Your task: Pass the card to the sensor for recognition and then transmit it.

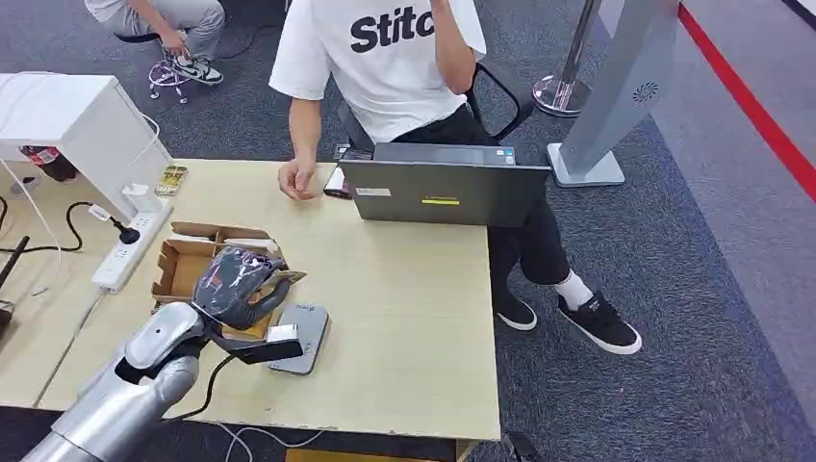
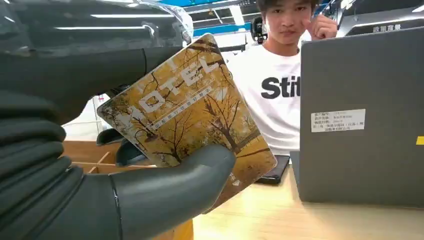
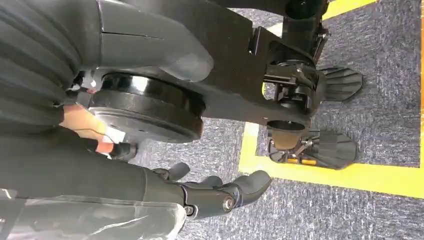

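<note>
one card (image 2: pixel 187 122), the golden hotel one, is pinched between the thumb and fingers of the left hand (image 1: pixel 236 284), held up over the box (image 1: pixel 183 265) with the grey sensor (image 1: pixel 303 332) lying on the table (image 1: pixel 414 318) just to its right. to do this step well i'd say it should swing the card right and lower it flat and close over the sensor's face, pausing there before passing it on to the person (image 1: pixel 385 58) behind the laptop (image 1: pixel 443 188). right hand (image 3: pixel 210 195) hangs by the floor, fingers loosely apart, holding nothing.
</note>
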